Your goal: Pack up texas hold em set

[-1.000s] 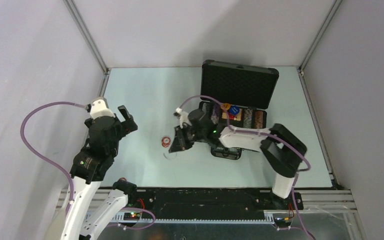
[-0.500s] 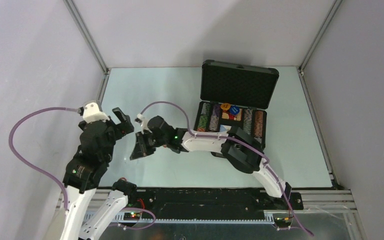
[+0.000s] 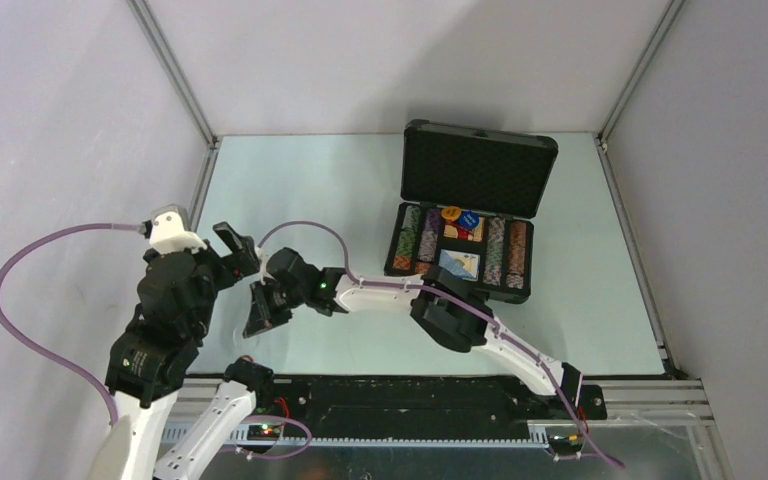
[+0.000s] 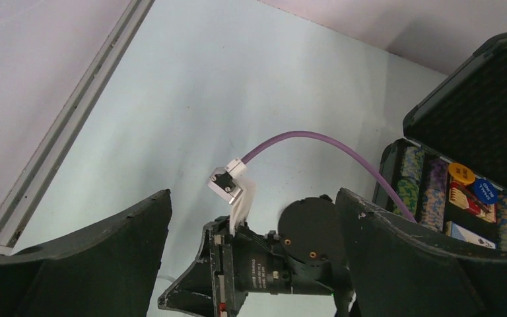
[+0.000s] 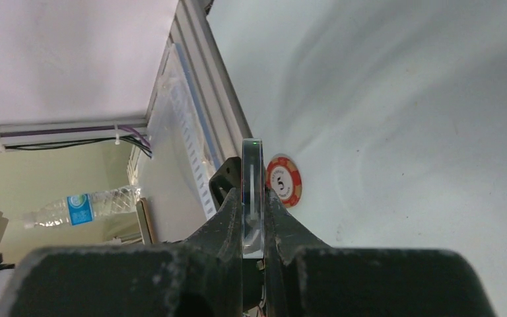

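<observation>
My right gripper (image 5: 254,198) is clamped on a thin clear slab (image 5: 253,168), left gripper (image 3: 237,250) wide open. Case (image 3: 478,170) sits open, chip rows (image 3: 497,250) inside; red-white chips lie on the table (image 3: 310,180).

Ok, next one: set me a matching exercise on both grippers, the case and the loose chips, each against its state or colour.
1 left gripper
2 right gripper
3 case
4 loose chips

a lid raised
b shut on a thin clear piece
c red and white
d open, nothing between the fingers

Pairs: 1-d, 2-b, 3-a, 4-c
</observation>
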You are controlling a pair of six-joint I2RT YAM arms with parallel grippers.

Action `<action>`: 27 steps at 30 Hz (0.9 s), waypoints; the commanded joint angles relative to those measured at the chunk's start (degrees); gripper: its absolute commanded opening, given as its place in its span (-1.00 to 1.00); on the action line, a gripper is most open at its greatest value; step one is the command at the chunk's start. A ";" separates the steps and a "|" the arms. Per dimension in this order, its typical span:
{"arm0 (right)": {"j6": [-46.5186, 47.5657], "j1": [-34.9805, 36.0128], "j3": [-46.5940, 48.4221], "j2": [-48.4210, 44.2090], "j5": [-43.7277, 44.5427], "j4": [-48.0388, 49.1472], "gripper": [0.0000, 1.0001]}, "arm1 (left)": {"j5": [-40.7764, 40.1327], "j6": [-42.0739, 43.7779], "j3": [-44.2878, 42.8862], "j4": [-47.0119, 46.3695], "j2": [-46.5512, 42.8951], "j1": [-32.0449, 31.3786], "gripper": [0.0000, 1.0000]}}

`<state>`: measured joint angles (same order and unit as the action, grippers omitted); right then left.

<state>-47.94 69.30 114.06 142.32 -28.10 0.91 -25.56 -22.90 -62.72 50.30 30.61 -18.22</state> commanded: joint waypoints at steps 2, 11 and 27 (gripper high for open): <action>0.26 0.77 5.96 2.26 -1.20 -3.08 -1.00 | 1.45 0.46 -1.34 0.94 -0.55 0.42 0.97; -1.99 1.95 11.68 6.73 -2.40 -2.17 -1.00 | 1.44 0.09 -0.85 1.02 -0.74 0.42 0.97; -5.44 1.78 13.56 8.80 -4.45 -2.61 -1.00 | 1.58 -0.48 -0.30 0.87 -0.42 0.42 0.97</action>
<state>-50.98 71.37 125.29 150.69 -29.45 -3.25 -24.80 -23.07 -62.72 51.62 30.20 -18.20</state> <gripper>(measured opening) 0.130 0.985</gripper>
